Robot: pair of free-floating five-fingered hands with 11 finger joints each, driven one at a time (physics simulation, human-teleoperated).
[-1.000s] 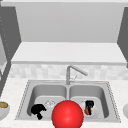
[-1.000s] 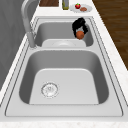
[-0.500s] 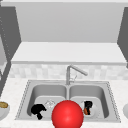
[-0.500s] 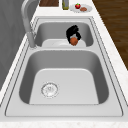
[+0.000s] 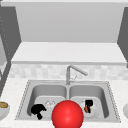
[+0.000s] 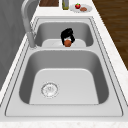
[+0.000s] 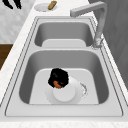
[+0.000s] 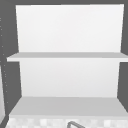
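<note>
I find my right hand [image 5: 88,103] with fingers curled round an orange object [image 7: 58,84] over the white plate [image 7: 65,93] in the right basin [image 5: 103,93]; a loose hold risks a drop. Left hand [image 5: 37,110] idle, fingers curled.

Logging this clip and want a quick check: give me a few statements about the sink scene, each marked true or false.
1. The right hand is curled round a small orange thing in the right basin. True.
2. A white plate lies under that hand. True.
3. The left hand holds the faucet. False: it is low at the left basin, apart from the faucet.
4. A red ball shows at the sink's front edge. True.
5. The shelves above the sink carry dishes. False: they are bare.
</note>
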